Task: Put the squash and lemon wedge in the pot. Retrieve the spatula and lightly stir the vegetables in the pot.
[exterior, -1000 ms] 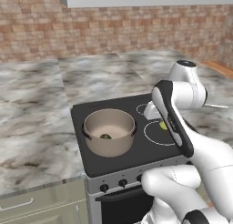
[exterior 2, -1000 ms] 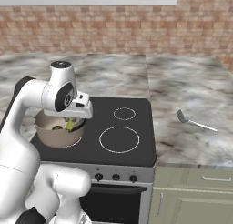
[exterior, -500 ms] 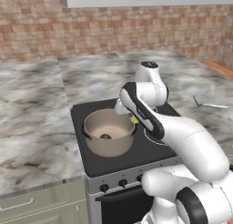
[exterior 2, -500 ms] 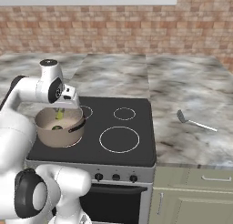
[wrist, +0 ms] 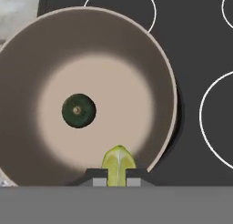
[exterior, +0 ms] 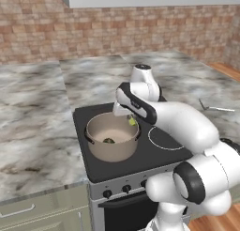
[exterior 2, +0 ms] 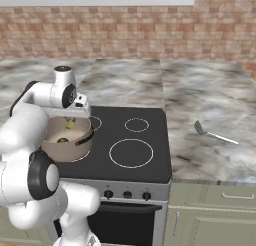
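So the gripper (wrist: 118,180) is pinched tight on the lemon wedge (wrist: 118,163) and hangs right over the pot (exterior: 112,142), just inside its rim, with the dark green squash (wrist: 78,110) already sitting mid-bottom, so the drop is basically straight down. Pot's on the black stovetop (exterior 2: 145,150)'s front burner. Spatula (exterior 2: 214,135) lies well off on the marble counter (exterior 2: 210,100), handle pointing away from the stove, brick wall behind.

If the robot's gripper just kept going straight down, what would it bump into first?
Probably the pale floor of the pot, near its wall. The gripper, shut on the lemon wedge, points down into it; the squash sits off to one side.
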Motion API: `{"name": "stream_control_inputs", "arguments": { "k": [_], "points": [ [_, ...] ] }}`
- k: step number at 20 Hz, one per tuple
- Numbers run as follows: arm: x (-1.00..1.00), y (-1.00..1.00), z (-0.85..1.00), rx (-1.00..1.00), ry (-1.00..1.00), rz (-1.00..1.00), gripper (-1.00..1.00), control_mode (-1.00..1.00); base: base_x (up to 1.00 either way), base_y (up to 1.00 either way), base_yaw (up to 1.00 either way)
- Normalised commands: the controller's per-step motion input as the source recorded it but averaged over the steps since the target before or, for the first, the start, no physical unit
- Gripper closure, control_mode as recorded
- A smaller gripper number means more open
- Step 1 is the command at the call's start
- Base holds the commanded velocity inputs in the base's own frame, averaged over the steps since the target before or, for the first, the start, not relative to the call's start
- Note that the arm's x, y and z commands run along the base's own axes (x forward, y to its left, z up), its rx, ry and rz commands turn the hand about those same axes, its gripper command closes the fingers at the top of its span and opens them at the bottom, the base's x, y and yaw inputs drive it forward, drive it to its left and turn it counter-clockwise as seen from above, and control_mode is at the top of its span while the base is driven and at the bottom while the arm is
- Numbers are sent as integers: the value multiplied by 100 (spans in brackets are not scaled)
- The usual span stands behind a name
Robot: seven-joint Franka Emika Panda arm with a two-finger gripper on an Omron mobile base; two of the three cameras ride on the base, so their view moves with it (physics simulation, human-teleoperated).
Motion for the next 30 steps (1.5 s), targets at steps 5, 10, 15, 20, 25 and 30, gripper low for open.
{"name": "stream_control_inputs", "arguments": {
  "k": [5,10,15,20,25,30],
  "points": [
    [0,4,-66,0,5,0,100,-100,0,0,0],
    [0,5,-48,0,-1,0,100,-100,0,0,0],
    [1,11,-4,-1,-5,0,100,-100,0,0,0],
    [1,26,-5,-2,-2,0,100,-100,0,0,0],
    [5,42,0,0,-1,0,100,-100,0,0,0],
    [20,15,0,0,-2,0,100,-100,0,0,0]
  ]
}}
